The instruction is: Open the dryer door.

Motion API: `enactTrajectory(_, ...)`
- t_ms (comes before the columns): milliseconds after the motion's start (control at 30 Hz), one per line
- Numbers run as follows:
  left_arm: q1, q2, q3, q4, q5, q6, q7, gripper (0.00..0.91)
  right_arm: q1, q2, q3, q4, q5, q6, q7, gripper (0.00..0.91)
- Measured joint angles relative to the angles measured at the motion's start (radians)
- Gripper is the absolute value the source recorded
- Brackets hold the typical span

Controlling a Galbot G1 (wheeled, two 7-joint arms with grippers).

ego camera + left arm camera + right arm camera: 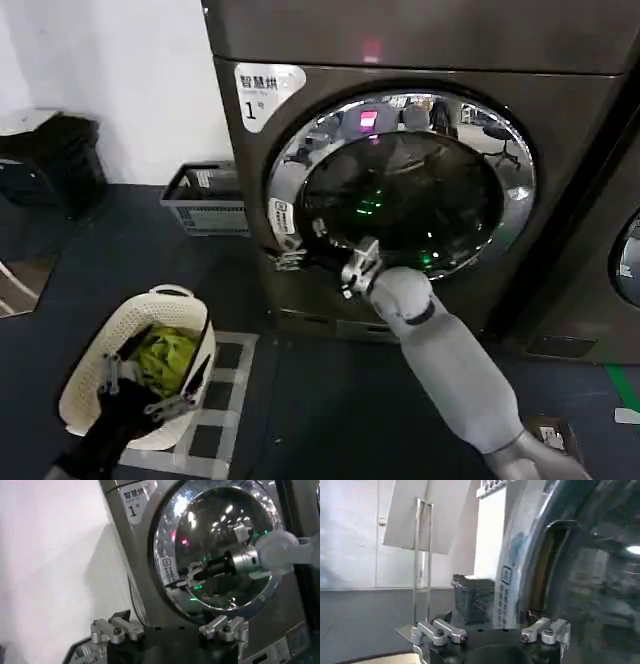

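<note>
While the right claw (292,260) reached the lower-left rim of the dryer door (400,185), its jaws open, the left claw (140,390) hung open over the laundry basket (85,375) below that door.

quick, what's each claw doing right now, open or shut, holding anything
Left claw: open, holding nothing, hanging over the laundry basket.
Right claw: at the left rim of the dryer door; open.

I see the bronze-grey dryer (560,200), its dryer door (400,185) chrome-ringed around dark glass (green glints inside), a cream lattice basket (90,370) holding yellow-green cloth (165,355).
</note>
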State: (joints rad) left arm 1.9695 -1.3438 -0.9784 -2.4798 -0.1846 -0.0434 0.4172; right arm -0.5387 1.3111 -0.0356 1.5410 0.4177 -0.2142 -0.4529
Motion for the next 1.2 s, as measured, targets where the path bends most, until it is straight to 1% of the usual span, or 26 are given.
enactTrajectory(133,-0.007,0.005,0.0,0.0,0.003,0.012,0.002,0.907,-0.001,-0.013,0.007,0.013,0.011,0.0,-0.027,0.907)
enactTrajectory(300,-0.024,0.018,-0.002,0.006,0.004,0.044,0.004,0.907,-0.01,-0.035,0.016,0.034,0.065,0.0,-0.092,0.907)
enactTrajectory(433,-0.039,0.031,-0.007,0.011,0.004,0.073,0.004,0.907,-0.02,-0.05,0.021,0.051,0.08,0.001,-0.132,0.907)
enactTrajectory(667,-0.078,0.06,-0.01,0.016,-0.001,0.174,-0.018,0.907,-0.044,-0.084,0.04,0.081,0.111,-0.008,-0.198,0.907)
enactTrajectory(800,-0.1,0.079,-0.018,0.028,-0.036,0.192,-0.038,0.907,-0.065,-0.111,0.054,0.102,0.14,-0.01,-0.247,0.907)
enactTrajectory(933,-0.125,0.099,-0.016,0.03,-0.098,0.269,-0.077,0.907,-0.083,-0.137,0.069,0.121,0.156,-0.005,-0.303,0.907)
enactTrajectory(1000,-0.139,0.11,-0.017,0.038,-0.132,0.285,-0.073,0.907,-0.09,-0.146,0.074,0.128,0.163,0.001,-0.323,0.907)
enactTrajectory(1067,-0.156,0.122,-0.019,0.051,-0.169,0.294,-0.07,0.907,-0.097,-0.16,0.078,0.136,0.167,0.02,-0.336,0.907)
enactTrajectory(1200,-0.191,0.149,-0.034,0.081,-0.241,0.307,-0.016,0.907,-0.112,-0.182,0.088,0.148,0.209,0.034,-0.375,0.907)
